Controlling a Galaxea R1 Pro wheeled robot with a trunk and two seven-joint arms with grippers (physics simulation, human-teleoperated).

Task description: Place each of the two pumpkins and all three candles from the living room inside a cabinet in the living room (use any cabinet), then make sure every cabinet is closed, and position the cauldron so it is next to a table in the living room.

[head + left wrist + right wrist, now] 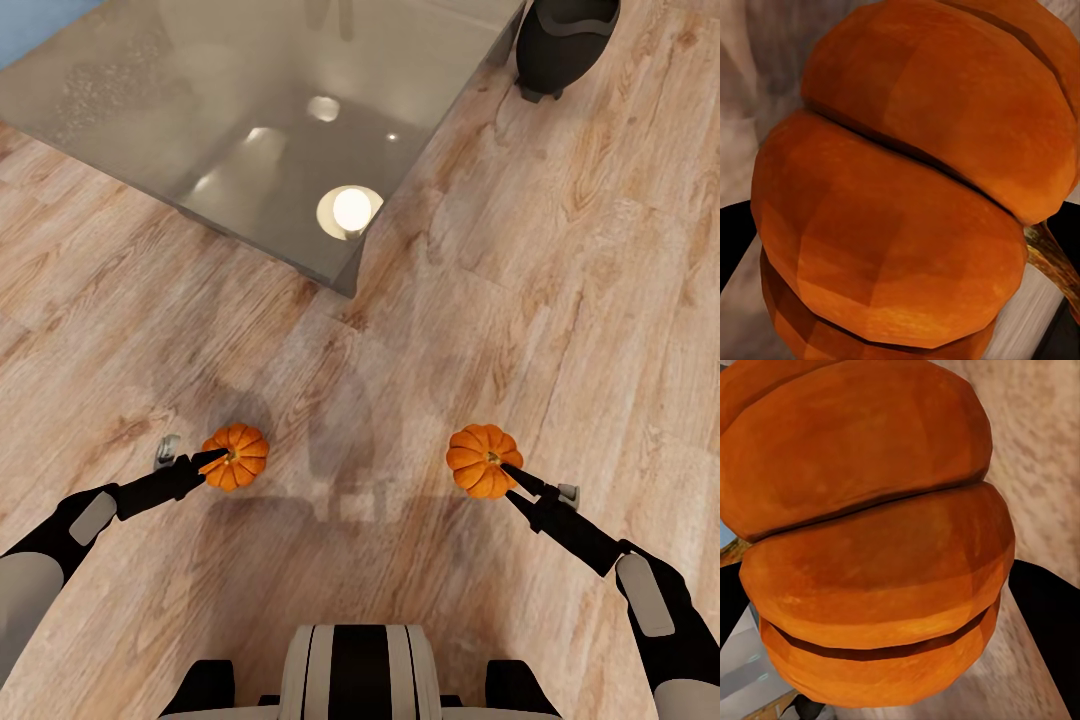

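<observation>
Two bright-orange ribbed pumpkins hang over the wooden floor in the head view. My left gripper (214, 463) is shut on the left pumpkin (238, 455), which looms close in the left wrist view (892, 247). On the other side, my right gripper (506, 470) is shut on the right pumpkin (478, 457), seen close in the right wrist view (870, 555). The grey glass table (150, 110) lies ahead to the left. The black cauldron (565, 40) stands on the floor just beyond the table's right corner. The cabinet and candles are out of view.
Wood-plank floor (560, 300) stretches between me and the table and off to the right. The table's near corner (345, 285) points toward me, and its top mirrors a round ceiling light (350, 210). My trunk (358, 672) shows at the bottom centre.
</observation>
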